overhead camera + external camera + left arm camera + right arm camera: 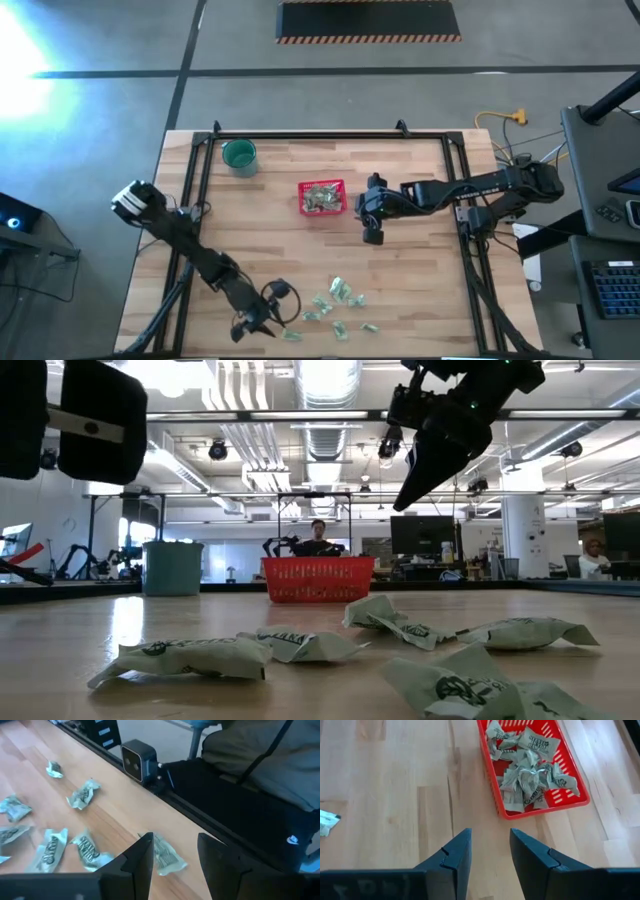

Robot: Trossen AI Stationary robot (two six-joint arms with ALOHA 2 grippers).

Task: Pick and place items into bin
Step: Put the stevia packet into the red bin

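High view: small red mesh-sided plastic basket [322,197] sits mid-worktop, part filled; about ten pale green-and-white crinkly packets [338,305] lie loose near the front edge. Left gripper [262,322] is low beside that scatter — a pick seems in hand.

Low view: packets [190,656] are puffed and creased.

Left wrist view: jaws apart, one packet [165,854] just ahead; next move is to centre on it and close.

Right wrist view: right gripper [487,851] is empty, jaws apart, beside the basket [547,805].
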